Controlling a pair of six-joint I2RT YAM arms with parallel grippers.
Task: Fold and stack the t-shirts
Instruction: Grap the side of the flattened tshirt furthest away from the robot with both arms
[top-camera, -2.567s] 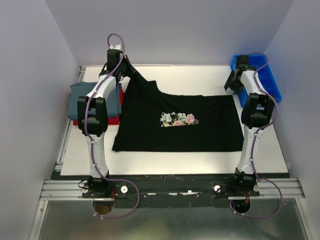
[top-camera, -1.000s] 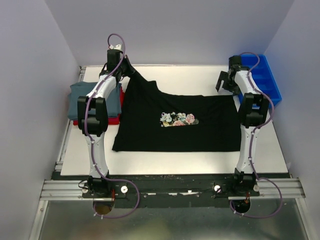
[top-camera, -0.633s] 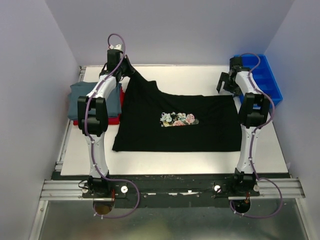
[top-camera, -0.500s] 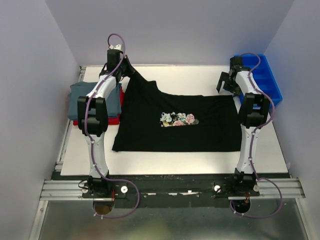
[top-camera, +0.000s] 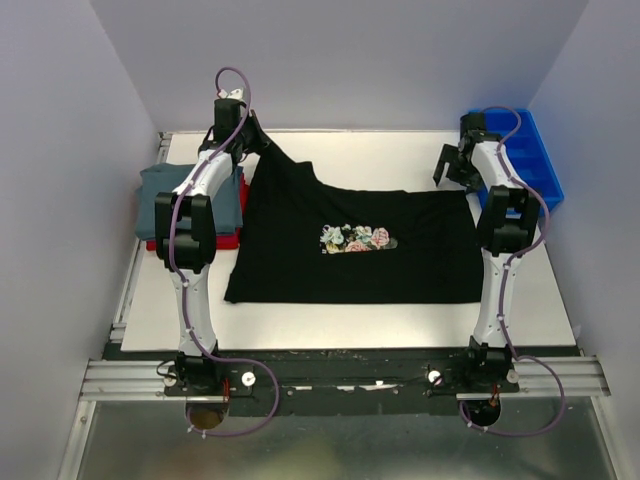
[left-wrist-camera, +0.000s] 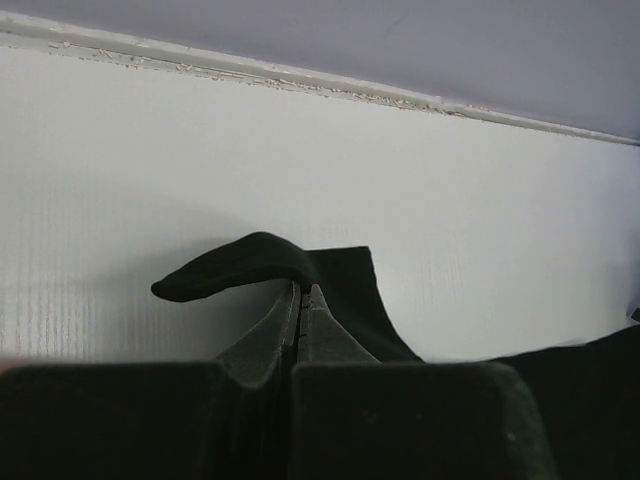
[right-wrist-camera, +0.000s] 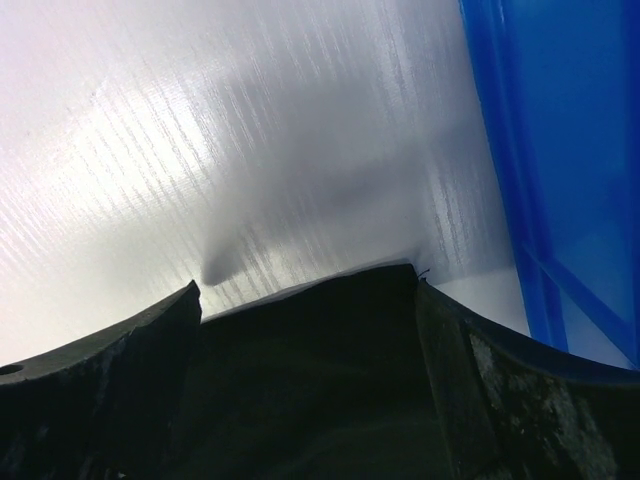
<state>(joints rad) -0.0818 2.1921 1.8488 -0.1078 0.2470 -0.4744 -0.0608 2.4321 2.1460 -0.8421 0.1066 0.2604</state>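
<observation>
Black cloth t-shirt with floral chest print, spread on white table, far-left corner raised.
Left gripper pinched tight on that corner; right gripper spread apart over the far-right corner. Risk: a shallow right-hand bite slips, skewing the fold.

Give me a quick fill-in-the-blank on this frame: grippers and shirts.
1. The left gripper is ___ on a corner of the black tee.
2. The right gripper hangs ___ over the black tee's far corner.
3. The grey tee lies on the red tee at the table's ___ edge.
Missing: shut; open; left.
</observation>
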